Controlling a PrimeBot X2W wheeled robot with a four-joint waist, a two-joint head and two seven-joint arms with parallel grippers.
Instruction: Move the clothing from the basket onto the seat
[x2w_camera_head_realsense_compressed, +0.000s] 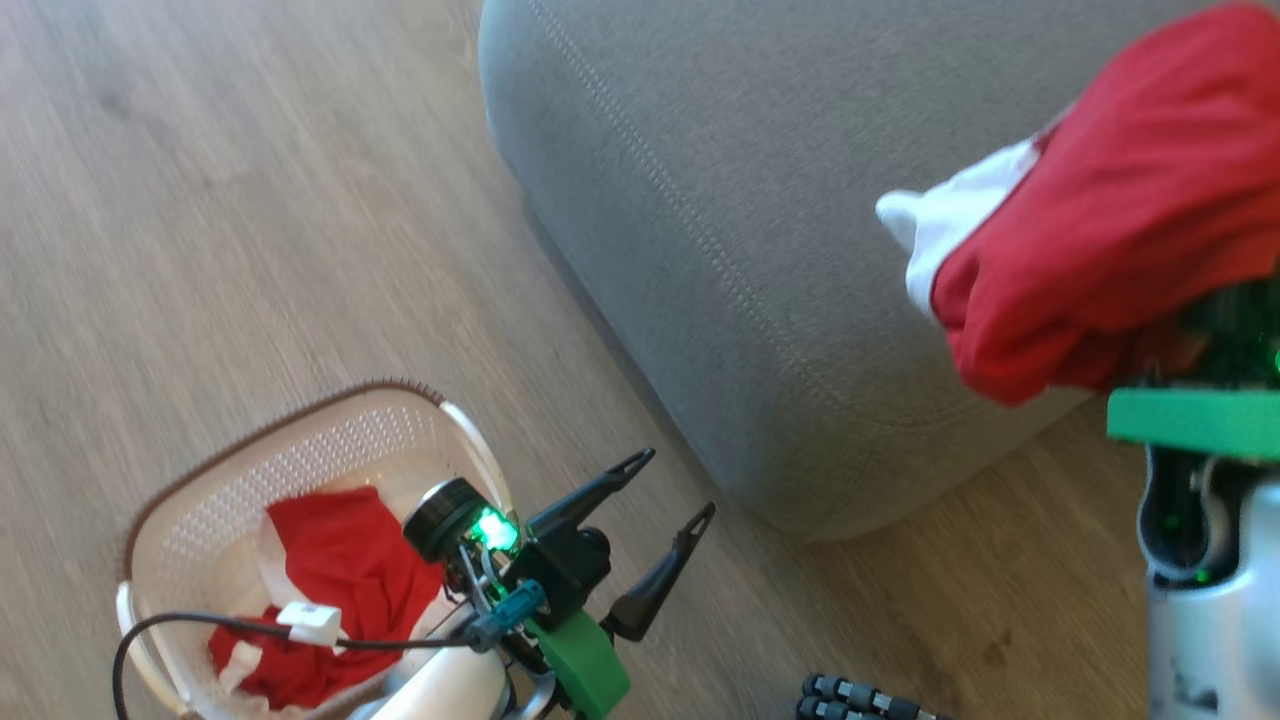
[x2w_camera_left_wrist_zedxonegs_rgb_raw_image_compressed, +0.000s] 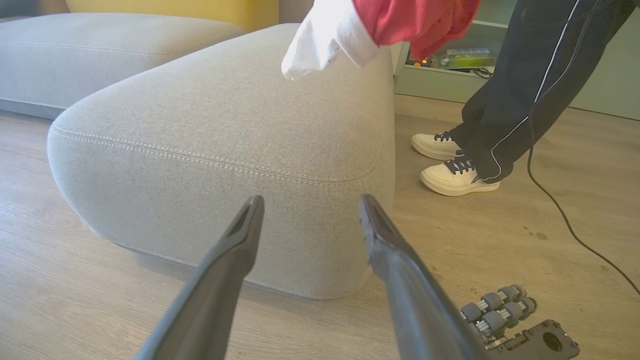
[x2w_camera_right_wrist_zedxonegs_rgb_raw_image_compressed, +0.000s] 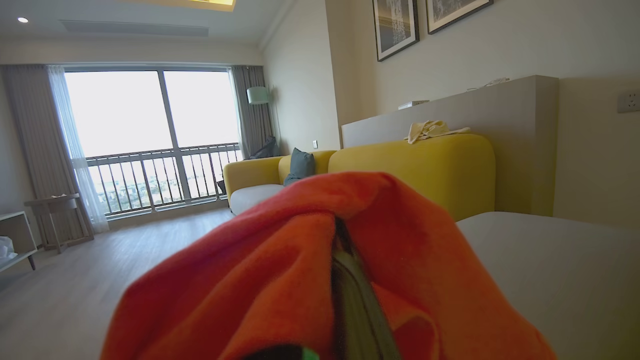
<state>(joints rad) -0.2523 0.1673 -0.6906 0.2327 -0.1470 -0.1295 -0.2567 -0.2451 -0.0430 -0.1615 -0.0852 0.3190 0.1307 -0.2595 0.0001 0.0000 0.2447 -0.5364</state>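
The cream basket (x2w_camera_head_realsense_compressed: 300, 425) stands on the floor at the lower left, with red clothing (x2w_camera_head_realsense_compressed: 340, 580) lying in it. My left gripper (x2w_camera_head_realsense_compressed: 678, 483) hangs open and empty just right of the basket, its fingers (x2w_camera_left_wrist_zedxonegs_rgb_raw_image_compressed: 240, 235) pointing at the rounded corner of the grey seat (x2w_camera_left_wrist_zedxonegs_rgb_raw_image_compressed: 225, 125). A second piece of red clothing with white trim (x2w_camera_head_realsense_compressed: 1120, 230) hangs in the air above the seat. My right gripper (x2w_camera_right_wrist_zedxonegs_rgb_raw_image_compressed: 345, 255) is shut on it, and the cloth (x2w_camera_right_wrist_zedxonegs_rgb_raw_image_compressed: 280, 270) drapes over and hides most of the fingers.
A person's legs and pale shoes (x2w_camera_left_wrist_zedxonegs_rgb_raw_image_compressed: 455, 177) stand right of the seat, with a thin cable (x2w_camera_left_wrist_zedxonegs_rgb_raw_image_compressed: 550, 200) trailing over the wooden floor. Grey rollers of my base (x2w_camera_left_wrist_zedxonegs_rgb_raw_image_compressed: 495, 305) sit low right. A yellow sofa back (x2w_camera_right_wrist_zedxonegs_rgb_raw_image_compressed: 415, 165) rises behind the seat.
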